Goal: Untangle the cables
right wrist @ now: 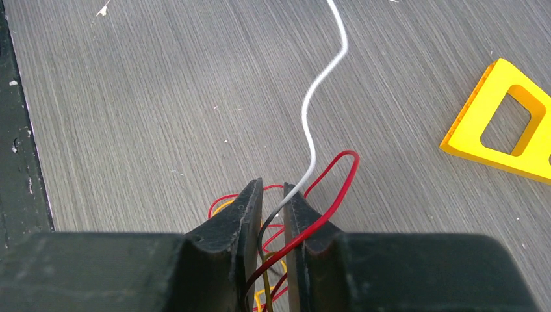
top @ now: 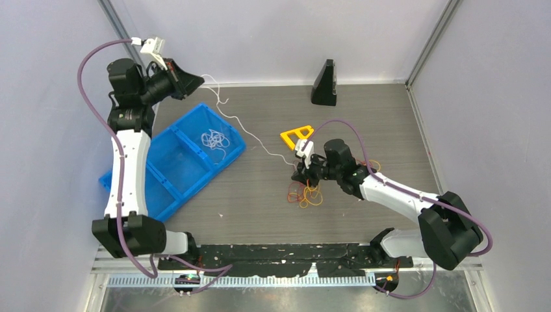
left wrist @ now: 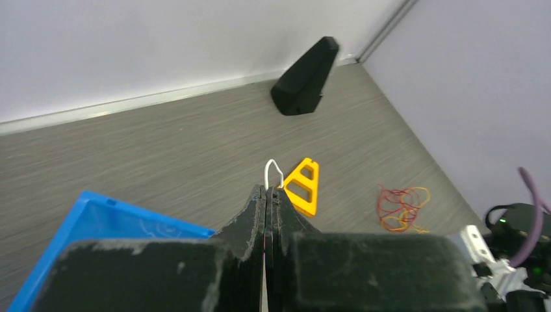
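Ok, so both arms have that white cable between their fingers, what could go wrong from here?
The right gripper has red and yellow wires and the white cable loose between its fingers, so pulling may drag the whole tangle or tighten it. The left gripper shows only a small loop of cable past its tips, so it could slip out.

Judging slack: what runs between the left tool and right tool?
Top view: the white cable runs from left tool to right tool, over the table.
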